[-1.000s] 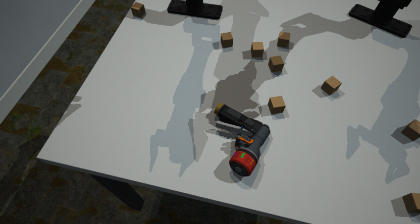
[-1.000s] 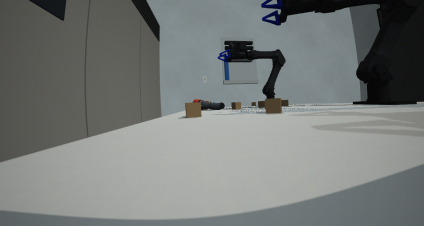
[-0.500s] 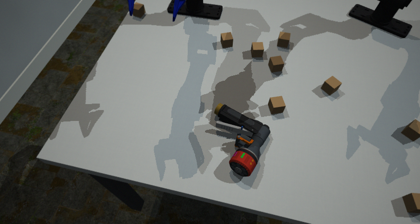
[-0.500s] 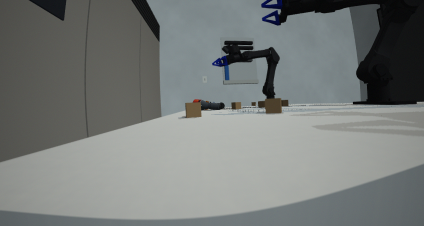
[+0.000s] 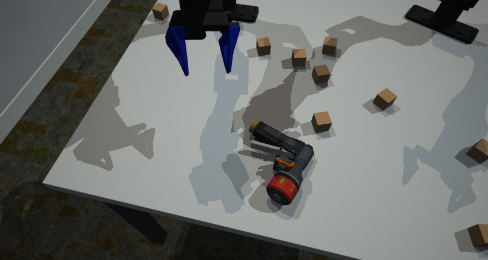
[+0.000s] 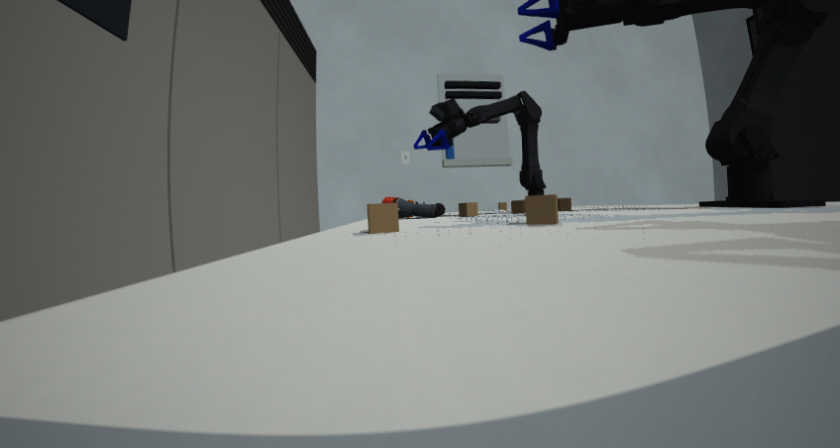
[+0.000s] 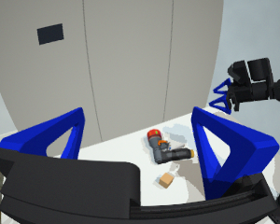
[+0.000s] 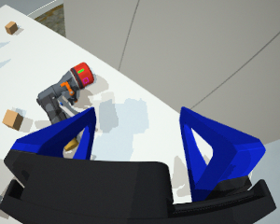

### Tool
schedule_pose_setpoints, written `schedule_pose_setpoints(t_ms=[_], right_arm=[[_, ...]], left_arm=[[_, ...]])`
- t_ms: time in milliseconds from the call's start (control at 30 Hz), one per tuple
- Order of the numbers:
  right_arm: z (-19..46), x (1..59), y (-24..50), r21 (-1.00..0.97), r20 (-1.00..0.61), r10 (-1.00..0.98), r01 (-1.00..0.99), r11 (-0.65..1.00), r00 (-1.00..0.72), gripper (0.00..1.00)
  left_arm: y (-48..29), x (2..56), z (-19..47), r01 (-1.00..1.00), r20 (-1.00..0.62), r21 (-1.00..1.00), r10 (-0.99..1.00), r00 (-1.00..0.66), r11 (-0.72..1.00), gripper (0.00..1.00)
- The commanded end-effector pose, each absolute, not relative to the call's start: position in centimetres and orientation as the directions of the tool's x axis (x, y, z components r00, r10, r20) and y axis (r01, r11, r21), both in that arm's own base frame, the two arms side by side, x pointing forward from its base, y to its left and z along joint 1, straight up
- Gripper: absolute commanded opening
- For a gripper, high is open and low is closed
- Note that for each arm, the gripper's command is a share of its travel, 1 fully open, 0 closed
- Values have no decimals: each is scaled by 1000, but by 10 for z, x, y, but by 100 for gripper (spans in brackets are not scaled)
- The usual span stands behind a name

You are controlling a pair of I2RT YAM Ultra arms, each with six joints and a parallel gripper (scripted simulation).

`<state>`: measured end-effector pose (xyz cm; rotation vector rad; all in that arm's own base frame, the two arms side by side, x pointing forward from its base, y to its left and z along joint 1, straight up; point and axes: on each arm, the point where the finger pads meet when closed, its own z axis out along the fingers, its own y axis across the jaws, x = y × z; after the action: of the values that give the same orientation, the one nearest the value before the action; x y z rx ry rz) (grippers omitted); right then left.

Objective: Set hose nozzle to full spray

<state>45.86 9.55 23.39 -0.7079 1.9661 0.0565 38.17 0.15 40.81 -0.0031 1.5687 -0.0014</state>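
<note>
The hose nozzle (image 5: 280,158) lies on its side on the white table, near the front edge, with its red spray ring (image 5: 282,188) toward the edge. It also shows in the exterior view (image 6: 412,207), in the left wrist view (image 7: 164,148) and in the right wrist view (image 8: 65,93). My right gripper (image 5: 207,72) is open and empty, high above the table and well away from the nozzle; it also shows far off in the exterior view (image 6: 425,144) and in its own view (image 8: 136,119). My left gripper (image 6: 521,25) (image 7: 137,113) is open and empty, high in the air.
Several brown blocks stand on the table: one close behind the nozzle (image 5: 321,121), one to its right (image 5: 384,98), a cluster further back (image 5: 320,73), others at the right edge (image 5: 478,150). The arm bases stand at the back (image 5: 441,18).
</note>
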Motion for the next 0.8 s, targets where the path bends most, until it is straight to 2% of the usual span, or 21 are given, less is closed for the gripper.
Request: schedule_pose_setpoints(t_ms=[0, 367, 467, 767], right_arm=[[239, 463, 113, -291, -814, -513, -573, 766, -271, 78], [165, 462, 153, -255, -722, -645, -769, 585, -250, 78], [162, 461, 155, -255, -718, -653, -781, 570, -242, 78], [100, 449, 186, -181, -662, -725, -899, 400, -189, 78]], left_arm=[[-1, 372, 433, 2, -998, 1, 1, 60, 1000, 100], [-1, 372, 433, 2, -998, 1, 1, 60, 1000, 100], [-1, 372, 433, 2, -998, 1, 1, 60, 1000, 100], [-1, 372, 433, 2, -998, 1, 1, 60, 1000, 100]])
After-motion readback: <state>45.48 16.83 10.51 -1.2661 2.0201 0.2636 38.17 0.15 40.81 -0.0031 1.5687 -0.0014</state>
